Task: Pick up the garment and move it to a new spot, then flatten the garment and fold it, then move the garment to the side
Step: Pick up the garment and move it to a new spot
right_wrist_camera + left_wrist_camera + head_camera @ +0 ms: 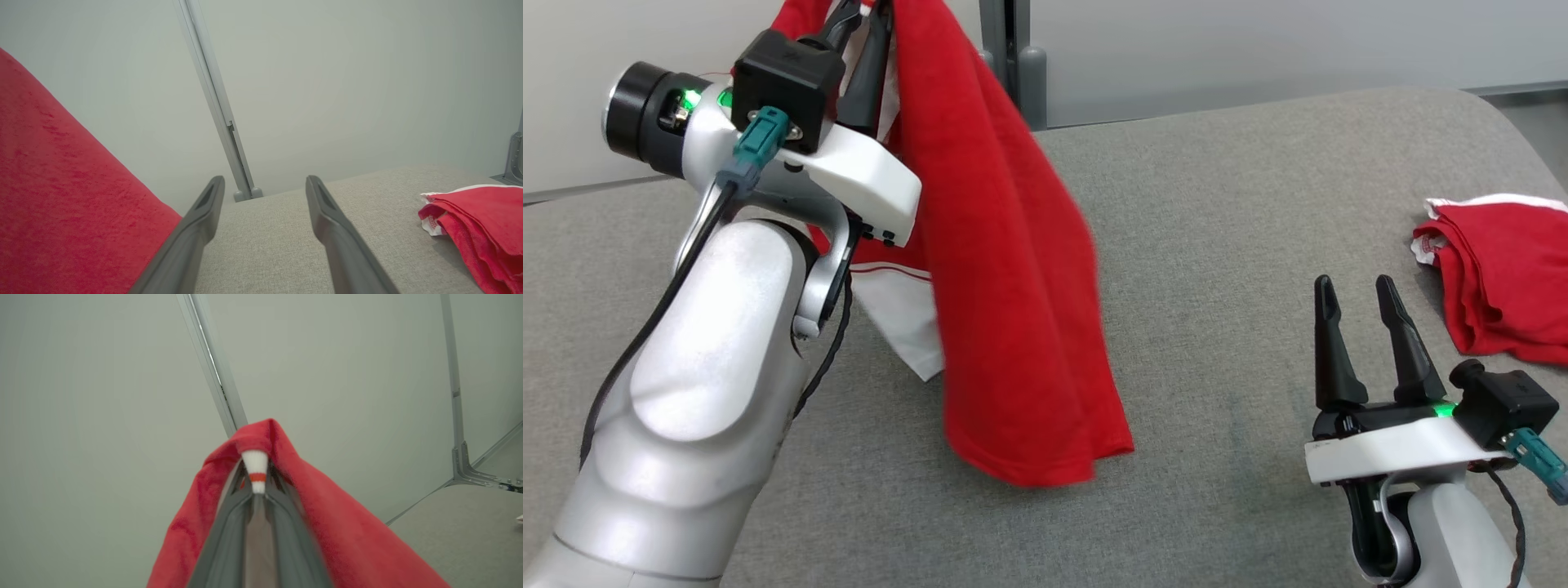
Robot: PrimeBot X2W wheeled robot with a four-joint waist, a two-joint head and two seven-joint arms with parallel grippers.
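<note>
My left gripper (864,11) is clamping tight on the garment (1013,286), a soft red cloth piece with white trim, and I am holding it raised at the upper left of the head view. In the left wrist view my two dark fingers (229,539) are pressing together around a white ribbed edge with a thin red-orange stripe (256,467), and the red cloth (327,531) is bunching over the fingertips and falling away down both sides of them.

From that pinch the garment is hanging in one long, narrow drape, running down and to the right past my pale forearm. A white panel with a thin red line (898,302) is showing behind the red layer. The lower hem is ending in a rounded fold over the grey fabric surface (1217,245); whether it is touching I cannot tell.

My right gripper (1356,290) is sitting low at the right with its fingers spread wide and gripping nothing, well apart from the garment, whose red side (61,183) is showing left of those fingers (196,228).

Further right, a folded red cloth with a white edge (1503,278) is lying on the surface. Behind, a grey metal post (1013,49) is standing against the pale wall (1258,41).
</note>
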